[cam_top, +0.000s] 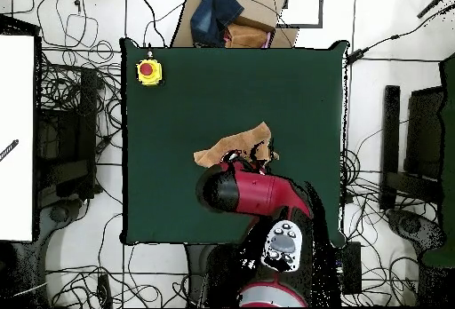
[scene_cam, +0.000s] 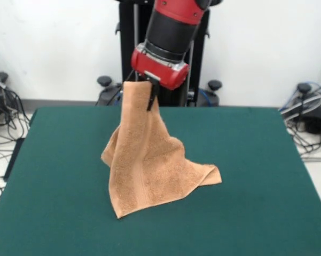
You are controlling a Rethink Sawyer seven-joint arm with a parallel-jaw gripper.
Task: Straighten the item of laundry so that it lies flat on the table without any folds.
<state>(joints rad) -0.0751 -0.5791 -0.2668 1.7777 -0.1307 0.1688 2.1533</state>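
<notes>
So the gripper [scene_cam: 151,92] is clamped on the top corner of the towel [scene_cam: 149,160], holding it up mid-frame. Its lower end drapes in folds on the green table [scene_cam: 256,160], around centre.

glossy red arm [scene_cam: 171,32] with black cylindrical band; black pedestal [scene_cam: 129,48] behind

A round red push button on a square yellow box [cam_top: 149,72] sits near one corner of the green surface. Beyond the edge lie a brown cardboard box [cam_top: 259,19] and a dark blue bundle of cloth [cam_top: 216,14]. Tangled black cables [scene_cam: 1,120] cover the pale floor.
</notes>
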